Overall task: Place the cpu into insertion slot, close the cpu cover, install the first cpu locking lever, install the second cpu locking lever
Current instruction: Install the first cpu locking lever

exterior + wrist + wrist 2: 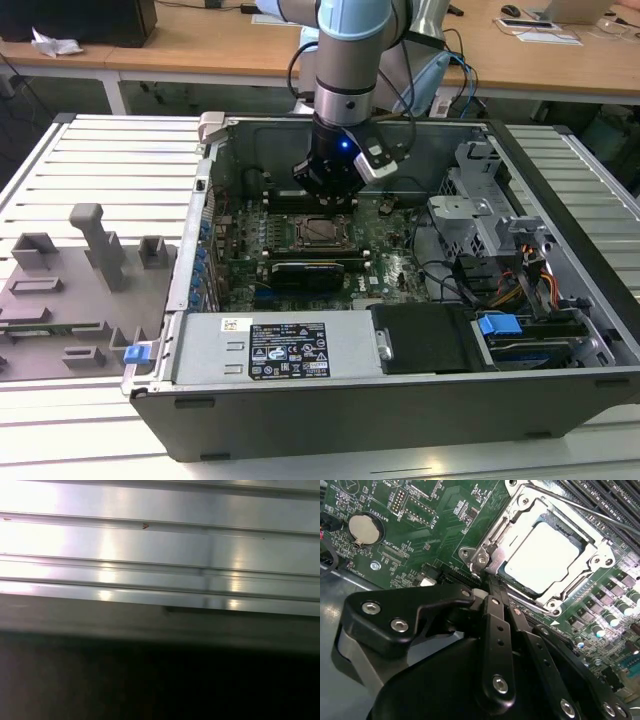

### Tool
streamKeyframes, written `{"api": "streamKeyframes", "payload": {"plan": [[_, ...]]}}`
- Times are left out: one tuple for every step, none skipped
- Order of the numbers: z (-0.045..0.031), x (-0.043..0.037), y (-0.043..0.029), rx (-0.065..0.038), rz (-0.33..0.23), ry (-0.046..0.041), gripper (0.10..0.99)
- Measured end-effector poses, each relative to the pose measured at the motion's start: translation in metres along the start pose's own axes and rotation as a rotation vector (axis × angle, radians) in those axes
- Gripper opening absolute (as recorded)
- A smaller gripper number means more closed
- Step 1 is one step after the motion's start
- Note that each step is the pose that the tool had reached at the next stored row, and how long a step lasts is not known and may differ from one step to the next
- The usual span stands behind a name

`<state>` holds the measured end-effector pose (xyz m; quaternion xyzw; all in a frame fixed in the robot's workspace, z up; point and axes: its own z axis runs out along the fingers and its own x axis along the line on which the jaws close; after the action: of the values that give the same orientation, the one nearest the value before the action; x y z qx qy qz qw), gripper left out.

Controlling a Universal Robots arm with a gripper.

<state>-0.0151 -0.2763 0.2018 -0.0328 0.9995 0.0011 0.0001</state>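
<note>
Inside the open grey computer case [420, 395], the black gripper [490, 587], its fingers drawn together on nothing, is poised at the silver frame cover [492, 560] closed over the pale square cpu [542, 555], where gentle, square pressure seems advisable; that seating is resolved in the second wrist view.

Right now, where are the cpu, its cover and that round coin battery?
cpu [545, 555], second wrist view, middle of its pale top.
cpu cover [507, 535], second wrist view, silver frame edge.
coin battery [364, 528], second wrist view, its face.
</note>
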Motion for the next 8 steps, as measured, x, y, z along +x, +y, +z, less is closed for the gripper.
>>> {"api": "streamKeyframes", "payload": {"plan": [[-0.0010, 0.0000, 0.0001, 0.000, 0.000, -0.0005, 0.106], [-0.0026, -0.0001, 0.0001, 0.000, 0.000, -0.0006, 0.106], [-0.0071, 0.0000, 0.0001, 0.000, 0.000, -0.0002, 0.106], [-0.0092, 0.0000, 0.0001, 0.000, 0.000, -0.0002, 0.106], [-0.0104, 0.0000, 0.0001, 0.000, 0.000, -0.0002, 0.106], [-0.0104, -0.0001, 0.0001, -0.001, 0.000, -0.0004, 0.106], [-0.0105, 0.0000, -0.0002, 0.000, 0.000, -0.0002, 0.106], [-0.0105, 0.0000, -0.0006, 0.000, 0.000, -0.0002, 0.106]]}}
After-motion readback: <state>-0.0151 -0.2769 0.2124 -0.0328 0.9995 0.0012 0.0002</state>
